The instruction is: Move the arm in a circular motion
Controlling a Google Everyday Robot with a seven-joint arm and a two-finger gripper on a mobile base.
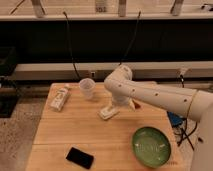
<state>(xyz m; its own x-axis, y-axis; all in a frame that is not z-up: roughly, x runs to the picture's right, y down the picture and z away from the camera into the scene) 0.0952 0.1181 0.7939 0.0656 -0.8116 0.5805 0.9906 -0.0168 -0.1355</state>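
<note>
End effector [109,112] sits over the middle of the desk [60,135], pointing down-left, tip well clear of the wood; you cannot tell whether it is open or closed. It carries nothing that you can see, which fits a task that is pure motion.

Arm [150,94] reaches in from your right, elbow joint bulging above the wrist, forearm running nearly level across the back of the desk. That stretched pose leaves some clearance.

Cup [87,88] stands upright just left of the elbow, near. Bottle [59,97] lies on its side at the left edge. Plate [151,146] sits front right, under the forearm's line. Phone [80,157] lies flat at the front, well apart.

Judgement: a circle swept at this height risks the cup first; you may want to lift.
</note>
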